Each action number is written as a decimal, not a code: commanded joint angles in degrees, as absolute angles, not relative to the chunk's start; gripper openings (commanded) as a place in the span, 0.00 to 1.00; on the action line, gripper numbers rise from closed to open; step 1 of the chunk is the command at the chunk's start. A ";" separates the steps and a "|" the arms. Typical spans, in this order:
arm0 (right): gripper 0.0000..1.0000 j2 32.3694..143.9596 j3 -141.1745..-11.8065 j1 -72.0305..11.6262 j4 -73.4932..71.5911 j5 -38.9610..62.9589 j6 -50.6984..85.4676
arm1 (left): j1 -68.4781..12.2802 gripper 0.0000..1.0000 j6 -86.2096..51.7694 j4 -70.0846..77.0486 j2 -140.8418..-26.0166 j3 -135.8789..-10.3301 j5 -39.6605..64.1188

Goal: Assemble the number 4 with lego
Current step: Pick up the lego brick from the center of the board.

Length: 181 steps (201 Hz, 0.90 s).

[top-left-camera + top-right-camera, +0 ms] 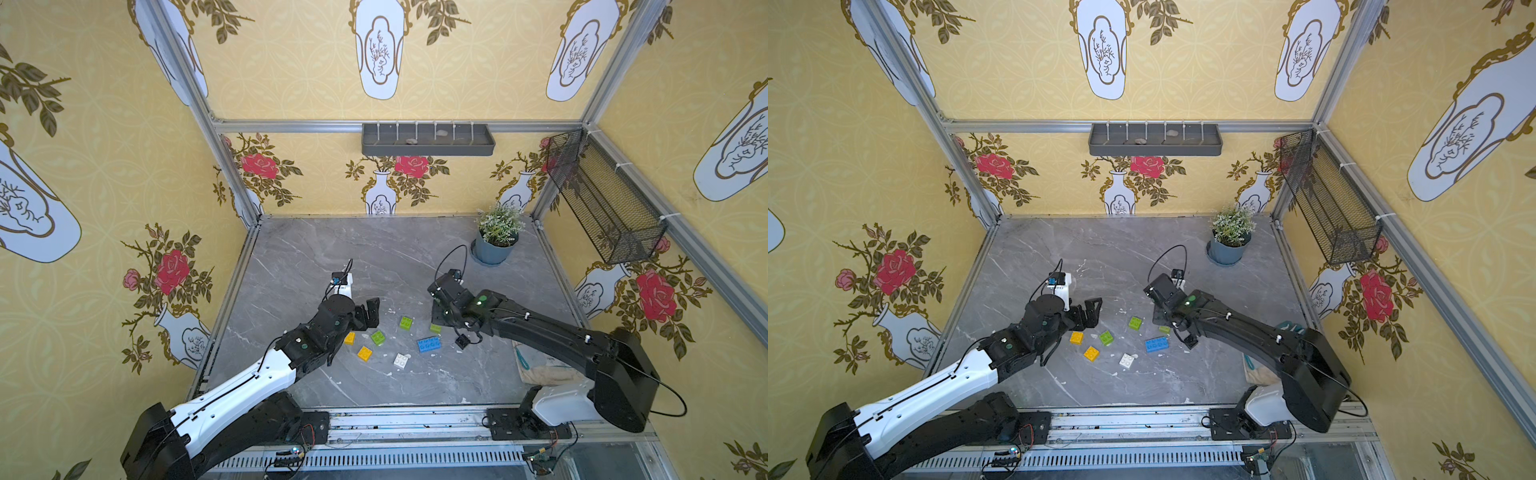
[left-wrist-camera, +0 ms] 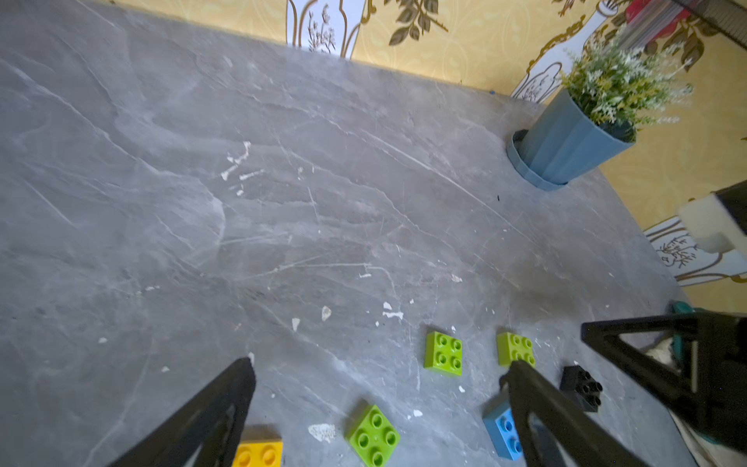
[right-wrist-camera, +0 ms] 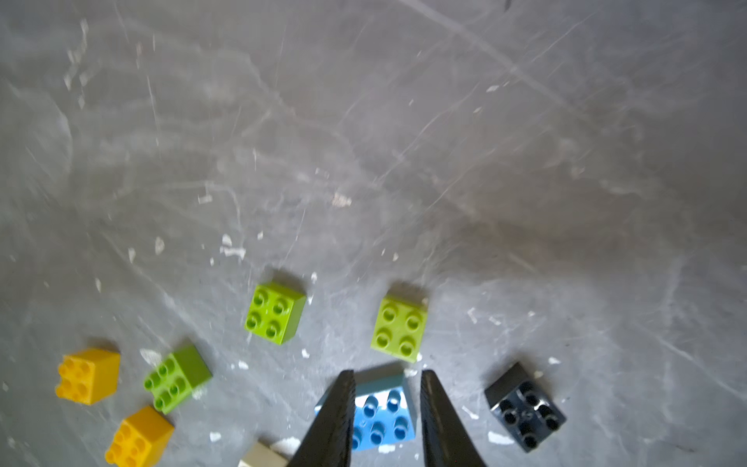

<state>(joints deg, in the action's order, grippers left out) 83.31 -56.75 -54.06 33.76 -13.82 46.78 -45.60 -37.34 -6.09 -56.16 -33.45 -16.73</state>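
Note:
The lego lies loose on the grey table (image 1: 374, 257) in both top views: a blue 2x4 (image 1: 429, 344), two yellow squares (image 1: 350, 338) (image 1: 365, 353), three lime green ones (image 1: 377, 337) (image 1: 406, 323) (image 1: 435, 328), a white one (image 1: 401, 360) and a black one (image 1: 462, 341). No brick is joined to another, so the number 4 is not in view. My right gripper (image 3: 387, 374) hovers over the blue brick (image 3: 384, 416), jaws narrowed with a gap, and one finger overlaps the brick from above. My left gripper (image 2: 382, 366) stands wide open and holds nothing, just left of the bricks (image 1: 372, 309).
A potted plant (image 1: 496, 239) stands at the back right of the table. A wire basket (image 1: 602, 199) hangs on the right wall and a grey shelf (image 1: 428, 139) on the back wall. A cloth (image 1: 548, 370) lies under the right arm.

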 commanded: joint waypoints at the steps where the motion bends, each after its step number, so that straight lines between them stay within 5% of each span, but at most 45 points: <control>1: 0.34 88.33 -59.91 -56.77 37.62 -13.84 52.37 | -45.79 0.99 -41.09 -7.01 -58.45 -32.81 -12.80; 28: 0.42 93.00 -61.33 -55.76 37.95 -14.26 55.48 | -45.75 0.96 -46.40 -6.88 -58.84 -30.72 -13.26; 61: 0.63 97.93 -63.04 -52.25 37.50 -10.29 53.23 | -45.79 0.89 -49.03 -2.95 -58.37 -27.87 -11.03; 181: 0.41 102.77 -63.46 -48.30 36.86 -9.92 52.59 | -43.10 0.73 -53.47 1.59 -64.92 -26.87 -6.86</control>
